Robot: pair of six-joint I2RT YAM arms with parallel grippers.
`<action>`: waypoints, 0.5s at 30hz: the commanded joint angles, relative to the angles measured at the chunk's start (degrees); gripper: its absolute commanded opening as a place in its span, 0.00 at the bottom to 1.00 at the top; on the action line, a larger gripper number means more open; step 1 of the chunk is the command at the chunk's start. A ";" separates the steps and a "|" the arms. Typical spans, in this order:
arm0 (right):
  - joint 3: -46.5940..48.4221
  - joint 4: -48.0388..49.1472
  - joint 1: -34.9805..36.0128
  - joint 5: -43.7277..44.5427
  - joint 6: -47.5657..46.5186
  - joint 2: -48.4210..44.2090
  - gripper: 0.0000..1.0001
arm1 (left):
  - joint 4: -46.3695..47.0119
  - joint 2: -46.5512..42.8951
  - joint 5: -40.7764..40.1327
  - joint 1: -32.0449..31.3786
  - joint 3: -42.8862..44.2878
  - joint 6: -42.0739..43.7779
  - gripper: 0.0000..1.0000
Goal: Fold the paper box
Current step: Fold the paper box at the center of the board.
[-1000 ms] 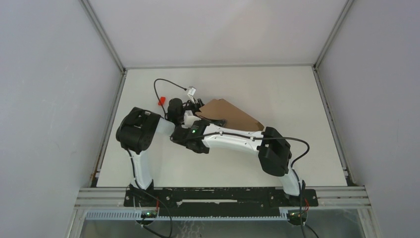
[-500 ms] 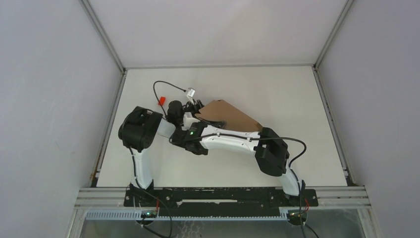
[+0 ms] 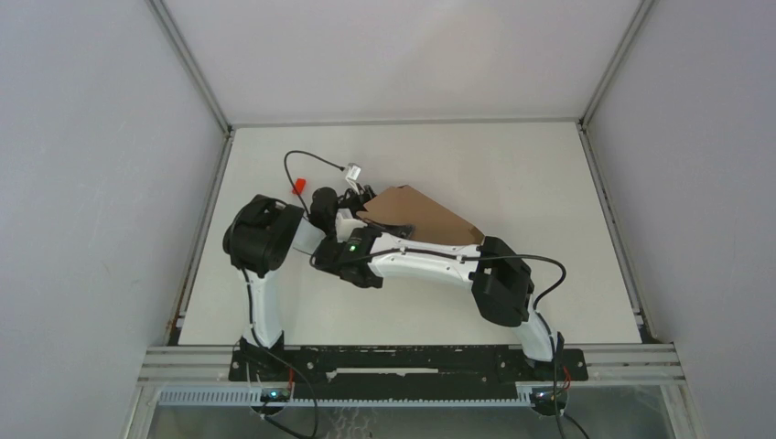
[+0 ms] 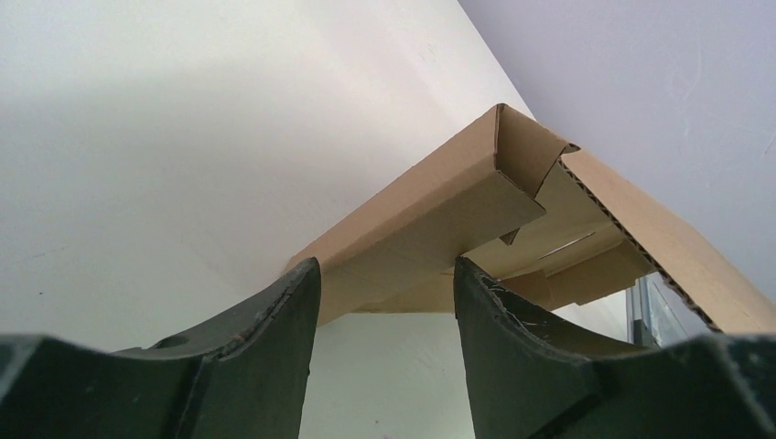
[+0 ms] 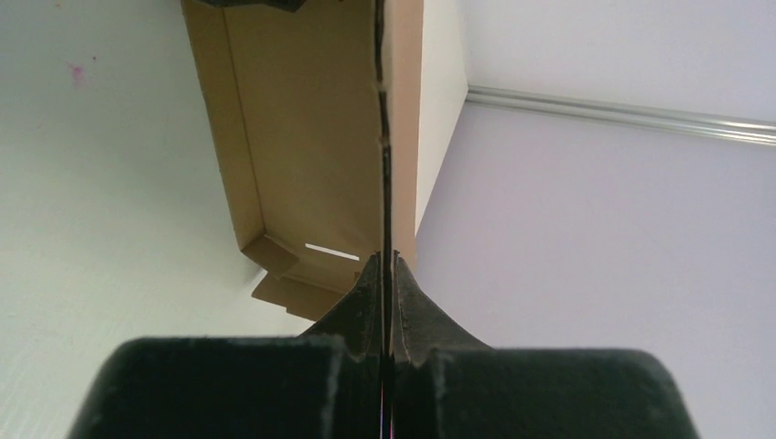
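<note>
Pale grey walls [image 3: 91, 183] and aluminium rails [image 3: 194, 73] enclose a white table [image 3: 531, 174].

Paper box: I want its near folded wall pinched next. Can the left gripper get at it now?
Probably yes: the left gripper is open, a folded wall of the paper box sits just ahead of its gap, and nothing blocks it.

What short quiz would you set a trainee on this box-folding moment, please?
1. True or false: the right gripper is shut on a thin edge of the paper box.
2. In the left wrist view, the left gripper has its jaws: A) pressed together; B) apart, with a folded box wall showing between them; C) out of view.
3. Fill in: the small block to the left of the box in the top view is ___ in colour.

Key: 1 true; 2 B; 3 red.
</note>
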 commanded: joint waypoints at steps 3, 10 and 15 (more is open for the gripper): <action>1.33 2.84 1.22 -0.88 -0.96 -1.06 0.00 | 1.06 0.88 -0.54 -0.43 2.12 1.06 0.60; 0.72 3.83 1.65 -2.21 -1.73 -1.34 0.00 | 0.80 0.72 -1.42 -0.55 2.01 1.19 0.58; 0.65 4.27 1.84 -3.06 -2.16 -1.91 0.00 | 0.80 0.32 -2.37 -0.75 1.71 1.35 0.53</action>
